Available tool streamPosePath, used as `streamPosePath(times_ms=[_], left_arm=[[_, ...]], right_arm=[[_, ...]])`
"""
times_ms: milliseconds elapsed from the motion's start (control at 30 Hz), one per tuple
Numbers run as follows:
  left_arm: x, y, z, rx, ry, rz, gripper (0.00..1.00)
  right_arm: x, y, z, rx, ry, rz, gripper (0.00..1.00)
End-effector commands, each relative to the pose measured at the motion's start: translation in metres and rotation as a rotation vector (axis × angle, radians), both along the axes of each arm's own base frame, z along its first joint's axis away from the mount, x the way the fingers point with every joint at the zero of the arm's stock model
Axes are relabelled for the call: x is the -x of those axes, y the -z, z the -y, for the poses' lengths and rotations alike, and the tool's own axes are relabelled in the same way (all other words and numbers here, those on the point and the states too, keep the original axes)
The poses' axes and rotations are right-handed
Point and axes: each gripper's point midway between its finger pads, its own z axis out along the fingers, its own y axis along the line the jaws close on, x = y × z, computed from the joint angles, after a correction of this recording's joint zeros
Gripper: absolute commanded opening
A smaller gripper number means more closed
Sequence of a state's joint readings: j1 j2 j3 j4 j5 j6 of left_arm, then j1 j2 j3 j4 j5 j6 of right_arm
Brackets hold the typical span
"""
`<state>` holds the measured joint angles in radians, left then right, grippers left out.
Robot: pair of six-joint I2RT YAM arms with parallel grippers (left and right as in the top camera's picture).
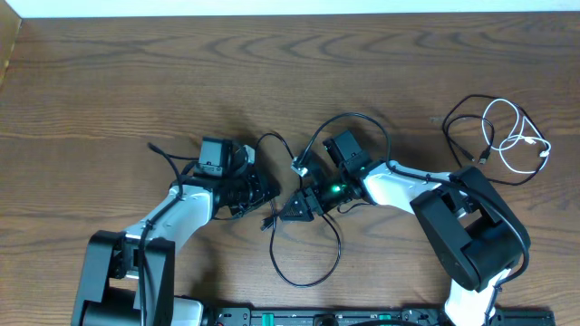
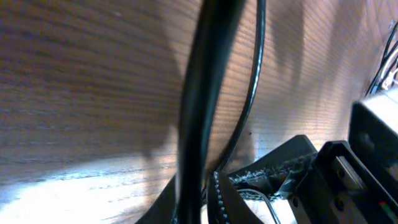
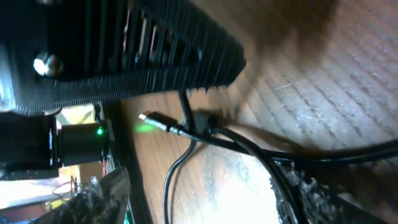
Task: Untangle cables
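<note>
The worktop is dark brown wood with a strong grain. A pale strip of wall runs along its far edge.

A thin black cable lies in the middle of the worktop, between the two arms. One loop arches between the wrists and a wider one sags toward the near edge. The left end effector and the right end effector sit close together on this cable, facing each other.

In the right wrist view, a small plug with a metal tip lies on the wood just below the ribbed upper finger, and black strands cross beside it. This end effector is partly open.

In the left wrist view a blurred black strand runs straight up past the fingers. That end effector is nearly closed.

Well apart, at the far right, a second black cable lies in loose loops. It overlaps a shorter white cable.
</note>
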<state>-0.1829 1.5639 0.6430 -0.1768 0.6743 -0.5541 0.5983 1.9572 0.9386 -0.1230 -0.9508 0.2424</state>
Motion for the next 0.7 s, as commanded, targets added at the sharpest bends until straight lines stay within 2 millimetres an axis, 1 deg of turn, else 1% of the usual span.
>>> streamPosePath(times_ms=[0, 167, 267, 433, 500, 667], left_arm=[[-0.002, -0.002, 0.005, 0.005, -0.007, -0.012, 0.15], [0.002, -0.010, 0.015, 0.074, 0.021, -0.024, 0.15], [0.004, -0.013, 0.019, 0.099, 0.031, -0.030, 0.15], [0.007, -0.012, 0.019, 0.114, -0.024, -0.093, 0.08], [0.007, -0.012, 0.019, 0.122, -0.058, -0.124, 0.08], [0.007, -0.012, 0.019, 0.124, -0.070, -0.136, 0.08]], right_arm=[[-0.003, 0.024, 0.008, 0.103, 0.053, -0.008, 0.68], [-0.013, 0.034, 0.015, 0.191, 0.145, -0.028, 0.65], [-0.014, 0.035, 0.015, 0.192, 0.147, -0.023, 0.65], [-0.014, 0.035, 0.015, 0.191, 0.147, -0.023, 0.66], [-0.014, 0.035, 0.015, 0.191, 0.147, -0.023, 0.66], [-0.014, 0.035, 0.015, 0.195, 0.149, -0.020, 0.66]])
